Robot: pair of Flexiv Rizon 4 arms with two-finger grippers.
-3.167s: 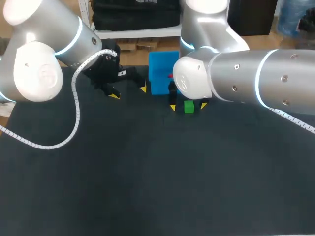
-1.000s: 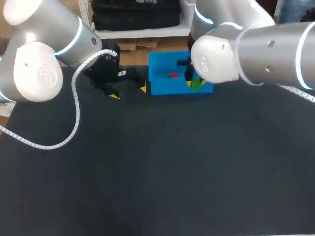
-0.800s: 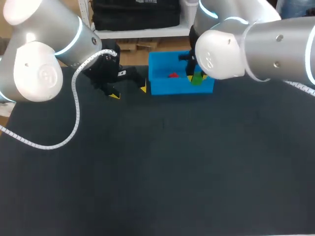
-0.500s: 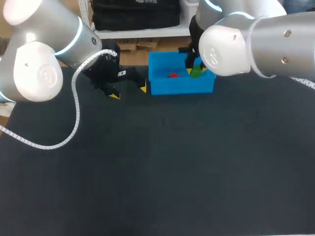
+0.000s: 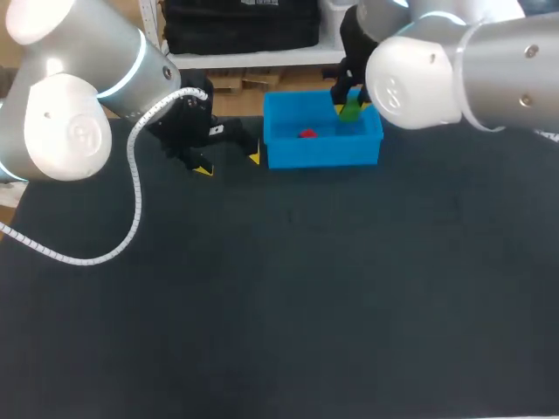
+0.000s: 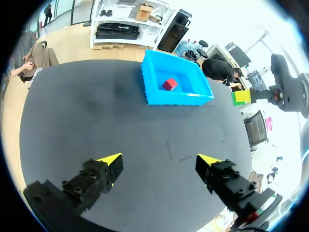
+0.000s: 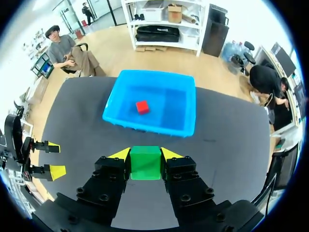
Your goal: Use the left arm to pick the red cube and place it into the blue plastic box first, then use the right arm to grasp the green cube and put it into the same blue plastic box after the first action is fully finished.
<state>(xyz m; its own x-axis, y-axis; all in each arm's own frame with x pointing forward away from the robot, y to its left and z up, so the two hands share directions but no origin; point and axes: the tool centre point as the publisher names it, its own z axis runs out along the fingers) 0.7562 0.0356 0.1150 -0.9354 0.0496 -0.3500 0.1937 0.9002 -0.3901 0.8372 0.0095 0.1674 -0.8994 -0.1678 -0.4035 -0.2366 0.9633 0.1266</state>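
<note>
The blue plastic box (image 5: pixel 321 154) stands at the table's far edge with the red cube (image 5: pixel 307 133) lying inside it; in the right wrist view the box (image 7: pixel 120 100) lies ahead of the fingers with the red cube (image 7: pixel 142 107) on its floor. My right gripper (image 5: pixel 349 103) hangs high in front of the box, shut on the green cube (image 5: pixel 351 108), which fills the gap between its fingers (image 7: pixel 145 163). My left gripper (image 5: pixel 229 161) rests left of the box, open and empty; in its wrist view (image 6: pixel 159 164) the box (image 6: pixel 150 82) and red cube (image 6: pixel 169 84) are ahead.
The dark table top (image 5: pixel 288 297) spreads wide in front of the box. In the left wrist view the right gripper with the green cube (image 6: pixel 240 97) hangs beyond the box's side.
My right arm has lifted the green cube off the table and carried it almost straight up, still short of the box. The left arm has stayed still.
</note>
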